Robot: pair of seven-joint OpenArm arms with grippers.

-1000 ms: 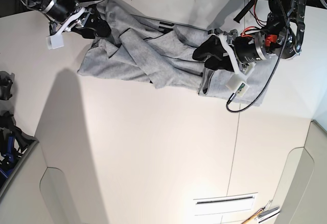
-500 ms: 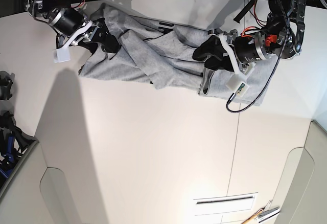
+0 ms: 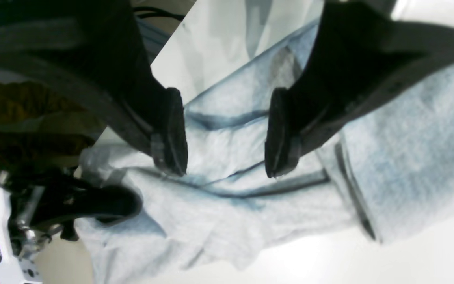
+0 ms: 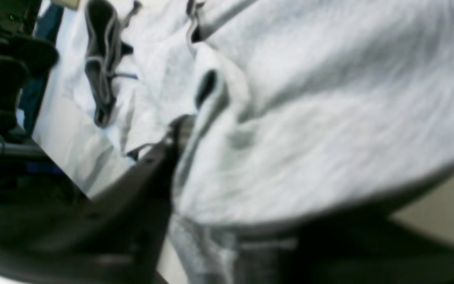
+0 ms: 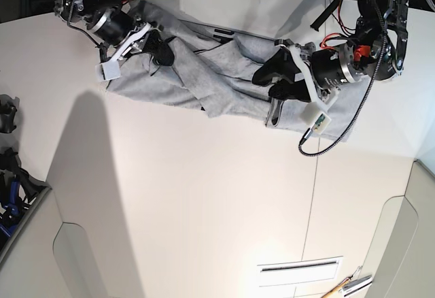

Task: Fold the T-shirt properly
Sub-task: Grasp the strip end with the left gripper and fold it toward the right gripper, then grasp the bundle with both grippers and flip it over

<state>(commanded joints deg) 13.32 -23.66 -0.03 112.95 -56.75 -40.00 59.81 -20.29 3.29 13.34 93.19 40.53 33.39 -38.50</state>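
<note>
Crumpled heather-grey cotton T-shirt [image 5: 217, 80] lies bunched along desk's [image 5: 204, 196] 12 o'clock edge, folds overlapping.

Left gripper [image 3: 225, 134] at shirt's 3 o'clock end: 2 black fingers [image 3: 172, 130] spread apart, cloth visible in gap, nothing clamped.

Right gripper [image 5: 160, 50] at shirt's 10 o'clock end: fingers buried in fabric, wrist view blurred; cannot tell whether closed on cloth.

Bright overhead light washes the white counter [image 5: 224, 196] in the base view, which bends at its edges, and a broad soft shadow lies at its left. Both wrist views are blurred, the right wrist one heavily smeared, with dark near parts out of focus.
</note>
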